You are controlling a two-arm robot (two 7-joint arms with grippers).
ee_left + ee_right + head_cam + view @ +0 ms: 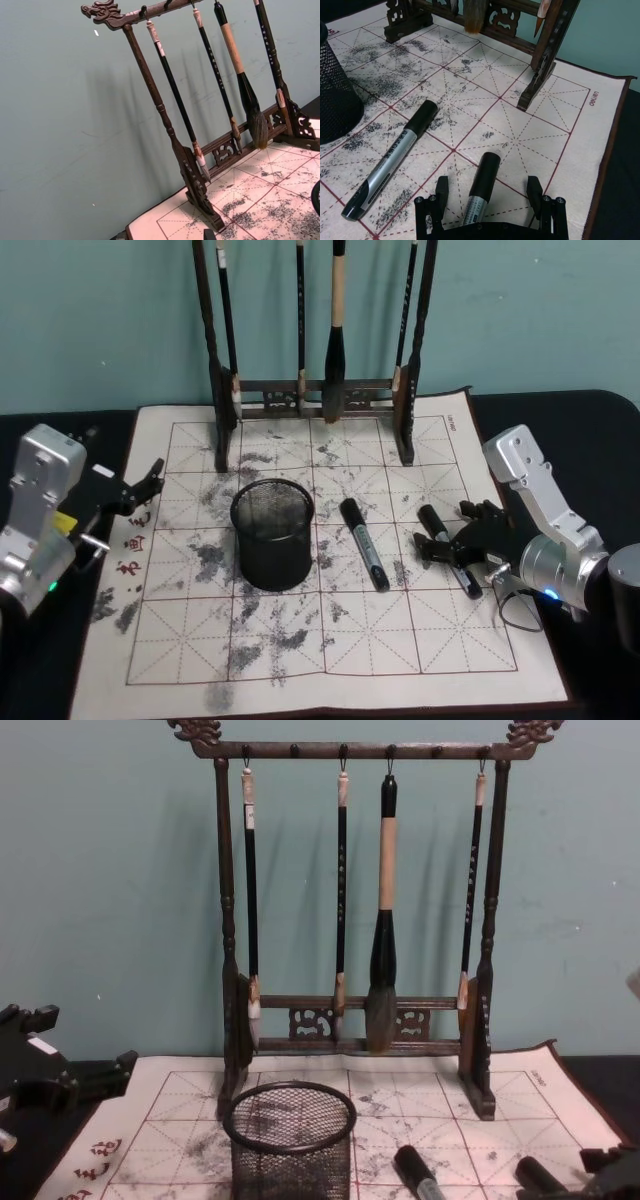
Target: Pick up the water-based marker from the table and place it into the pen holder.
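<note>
head: r gripper [447, 530] sits low nr cloth's [400, 645] right edge, fingers apart, astride marker [433, 518] lying flat. 2nd marker [363, 543] lies btwn it & holder [272, 535], which stands upright mid-cloth. rack [315, 395] at far edge. l gripper [140, 490] idle at left edge, fingers apart.
r wrist: fingers [441, 189] flank marker, not touching it.
chest: holder in front of rack, both marker caps beside it twd right edge.

Plain teal wall [100, 870] behind
</note>
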